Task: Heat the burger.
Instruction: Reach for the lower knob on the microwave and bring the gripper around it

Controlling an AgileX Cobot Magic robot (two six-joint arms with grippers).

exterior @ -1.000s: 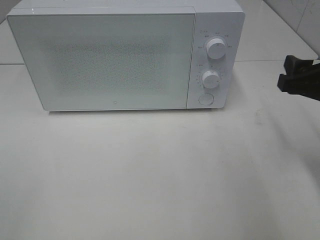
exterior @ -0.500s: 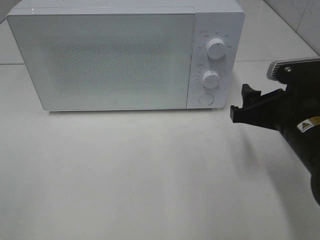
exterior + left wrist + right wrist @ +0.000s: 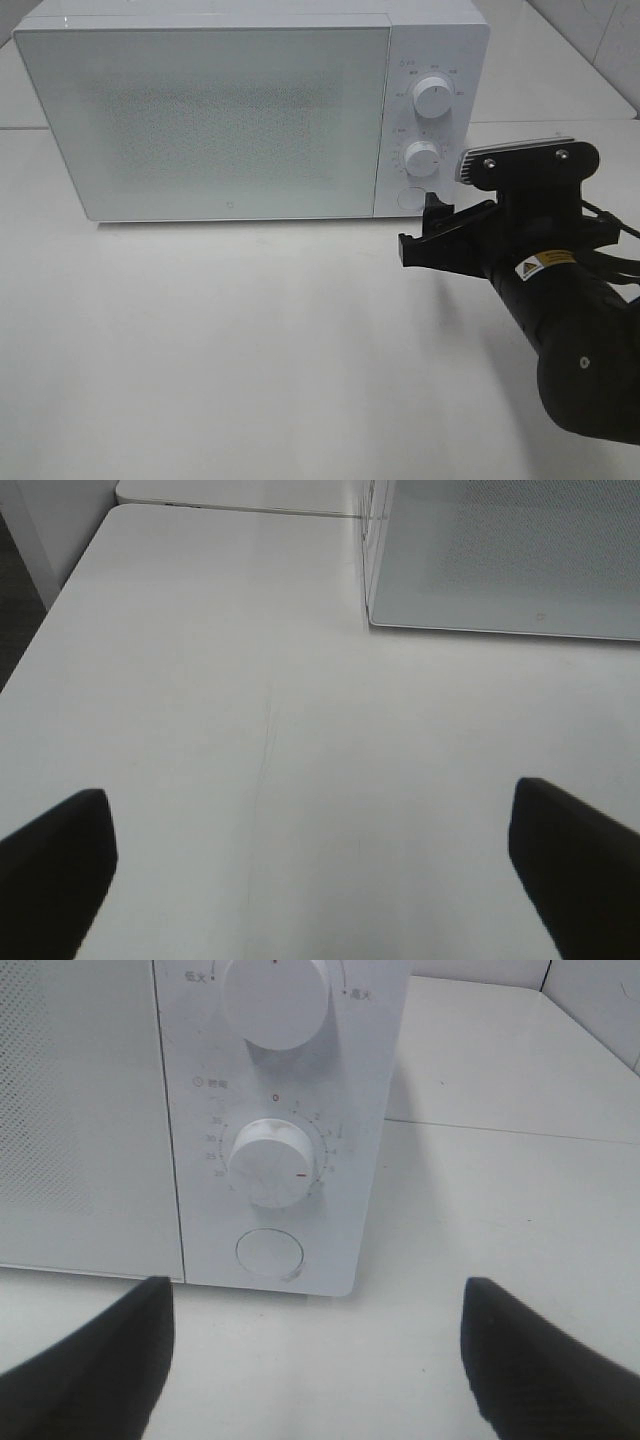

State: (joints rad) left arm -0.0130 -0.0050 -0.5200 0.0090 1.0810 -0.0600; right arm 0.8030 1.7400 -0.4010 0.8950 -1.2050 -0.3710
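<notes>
Here the right gripper (image 3: 420, 230) has swung in from the frame's right edge to just before the microwave (image 3: 220, 110)'s round button (image 3: 411, 198), jaws apart and empty; we judge door-opening next. The left gripper (image 3: 310, 795) gapes empty. We see the burger nowhere; the frosted door (image 3: 200, 60) hides any contents

Glossy white plastic microwave (image 3: 255, 110), smooth matt white table (image 3: 250, 350)

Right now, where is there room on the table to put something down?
The wide bare stretch of table in front of the microwave door is free, out to the left side. It is crowded on the right, where the right gripper and its arm sit by the round button.
</notes>
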